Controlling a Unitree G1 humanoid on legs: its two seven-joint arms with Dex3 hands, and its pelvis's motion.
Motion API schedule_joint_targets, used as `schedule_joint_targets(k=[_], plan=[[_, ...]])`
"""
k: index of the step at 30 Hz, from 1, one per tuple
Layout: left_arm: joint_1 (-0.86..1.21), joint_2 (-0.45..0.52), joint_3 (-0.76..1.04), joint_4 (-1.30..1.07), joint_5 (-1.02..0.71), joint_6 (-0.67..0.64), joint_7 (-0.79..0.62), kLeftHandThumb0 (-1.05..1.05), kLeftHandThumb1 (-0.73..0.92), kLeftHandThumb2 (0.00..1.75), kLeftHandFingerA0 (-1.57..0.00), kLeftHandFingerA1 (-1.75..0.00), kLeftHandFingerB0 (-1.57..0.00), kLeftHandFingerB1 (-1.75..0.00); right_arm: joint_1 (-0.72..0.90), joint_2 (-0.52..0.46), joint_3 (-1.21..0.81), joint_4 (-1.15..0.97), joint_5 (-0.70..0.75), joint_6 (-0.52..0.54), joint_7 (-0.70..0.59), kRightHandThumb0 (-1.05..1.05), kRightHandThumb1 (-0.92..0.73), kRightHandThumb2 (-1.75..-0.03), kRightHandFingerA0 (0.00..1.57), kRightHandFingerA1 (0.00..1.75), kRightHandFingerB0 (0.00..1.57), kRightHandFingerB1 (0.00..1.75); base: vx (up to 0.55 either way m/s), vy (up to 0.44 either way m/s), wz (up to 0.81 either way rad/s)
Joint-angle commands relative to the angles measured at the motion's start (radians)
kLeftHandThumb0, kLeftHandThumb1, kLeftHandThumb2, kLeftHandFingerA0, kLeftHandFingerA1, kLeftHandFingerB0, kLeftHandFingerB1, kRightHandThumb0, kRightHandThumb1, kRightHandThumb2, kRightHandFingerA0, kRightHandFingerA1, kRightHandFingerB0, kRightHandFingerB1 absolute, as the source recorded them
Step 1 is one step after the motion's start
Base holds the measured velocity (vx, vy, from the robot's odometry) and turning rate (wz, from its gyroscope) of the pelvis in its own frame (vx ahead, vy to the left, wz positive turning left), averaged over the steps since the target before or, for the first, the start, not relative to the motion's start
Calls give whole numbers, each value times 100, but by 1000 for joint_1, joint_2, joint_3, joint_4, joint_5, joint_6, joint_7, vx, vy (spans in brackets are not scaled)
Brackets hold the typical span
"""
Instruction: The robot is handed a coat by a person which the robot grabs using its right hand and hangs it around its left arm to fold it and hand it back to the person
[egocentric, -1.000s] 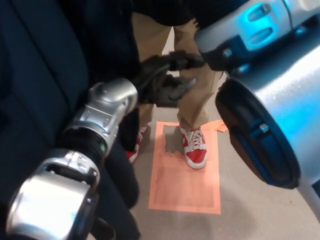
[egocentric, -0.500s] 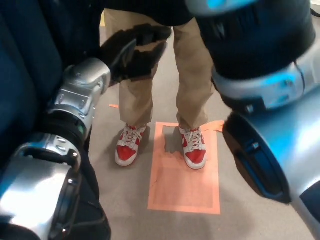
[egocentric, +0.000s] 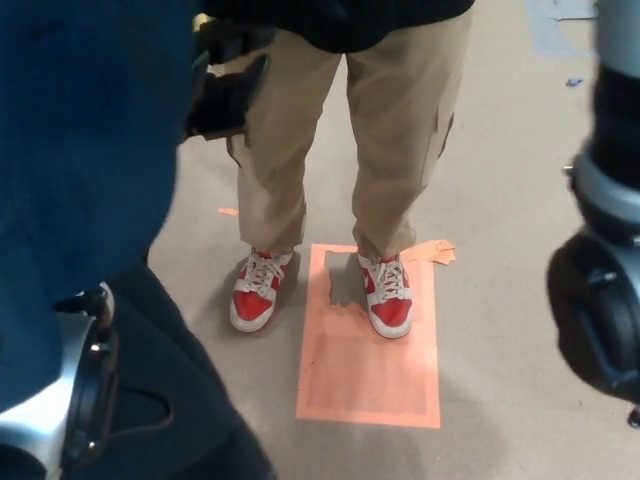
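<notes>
Navy coat (egocentric: 85, 150) hangs over the left arm, just below and beside the left robot hand (egocentric: 225, 88), whose grip I cannot tell. Past that hand stands a person (egocentric: 390, 120) in red shoes (egocentric: 388, 300). The right robot hand is out of view.

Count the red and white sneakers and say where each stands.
2. The picture-left sneaker stands on bare floor beside the orange rectangle; the picture-right sneaker stands on the rectangle's upper part. None hidden.

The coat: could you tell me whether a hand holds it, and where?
Cannot be told: the coat drapes over the left arm, the left hand shows past its edge; the right hand is out of view.
</notes>
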Motion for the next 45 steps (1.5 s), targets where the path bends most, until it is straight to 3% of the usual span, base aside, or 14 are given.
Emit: schedule_joint_targets(k=[1, 5, 8, 10, 11, 15, 24, 25, 28, 29, 35, 38, 41, 45], plan=[[17, 142, 68, 35, -31, 16, 5, -78, 85, 67, -10, -25, -10, -25, 178, -287, -331, -245, 314, 439, 168, -36, -89, -66, 123, 109, 111, 108, 0, 0, 0], [31, 149, 82, 34, -35, 1, 17, -78, 65, 102, -5, -40, -5, -38, 305, -364, -398, -293, 293, 463, 180, -35, -89, -66, 124, 110, 112, 111, 0, 0, 0], [33, 148, 100, 30, -47, 6, 10, -79, 83, 66, -12, -27, -12, -26, 388, -398, -461, -309, 342, 485, 206, -33, -91, -67, 122, 115, 107, 114, 0, 0, 0], [34, 147, 104, 29, -45, -3, 15, -78, 65, 102, -5, -41, -5, -37, 446, -404, -506, -308, 357, 478, 208, -28, -72, -107, 121, 116, 106, 109, 0, 0, 0], [33, 149, 104, 28, -42, -2, 16, -83, 68, 103, -4, -40, -3, -37, 461, -404, -519, -308, 371, 489, 204, -30, -90, -66, 120, 111, 106, 116, 0, 0, 0], [28, 157, 113, 22, -40, -1, 8, -78, 64, 102, -5, -40, -5, -37, 616, -415, -513, -312, 325, 446, 204, -35, -84, -65, 124, 106, 111, 113, 0, 0, 0], [26, 161, 106, 15, -22, -18, -4, -80, 85, 67, -13, -27, -12, -26, 999, -351, -370, -77, 222, 73, 251, -27, -88, -66, 126, 105, 113, 104, 0, 0, 0], [25, 160, 104, 14, -19, -18, -2, -80, 85, 67, -13, -27, -11, -26, 1024, -348, -351, -56, 211, 47, 253, -28, -72, -106, 123, 113, 109, 107, 0, 0, 0], [14, 160, 99, 16, -13, -10, 9, -80, 68, 104, -5, -39, -5, -38, 1137, -354, -220, 61, 134, -40, 250, -28, -87, -67, 131, 85, 117, 108, 0, 0, 0], [13, 161, 96, 14, -9, -13, 10, -79, 86, 67, -13, -27, -12, -26, 1158, -363, -184, 99, 112, -77, 245, -27, -87, -67, 130, 78, 116, 104, 0, 0, 0], [20, 160, 83, 10, 0, -21, 6, -82, 85, 67, -12, -27, -11, -26, 1232, -405, 40, 375, -57, -252, 160, -34, -86, -68, 124, 61, 115, 84, 0, 0, 0], [15, 156, 83, 7, -3, -25, 7, -80, 67, 105, -5, -40, -5, -36, 1208, -424, 160, 565, -130, -284, 115, -47, -83, -65, 99, 51, 100, 62, 0, 0, 0], [10, 158, 77, 4, 2, -28, 3, -80, 67, 105, -5, -40, -5, -37, 1157, -470, 265, 683, -157, -270, 201, -82, -77, -63, 0, 18, 0, 18, 0, 0, 0], [-3, 158, 75, 1, 0, -24, -3, -80, 67, 105, -5, -40, -5, -36, 1094, -480, 292, 860, -104, -266, 290, -93, -59, -90, 0, 0, 0, 0, 0, 0, 0]])
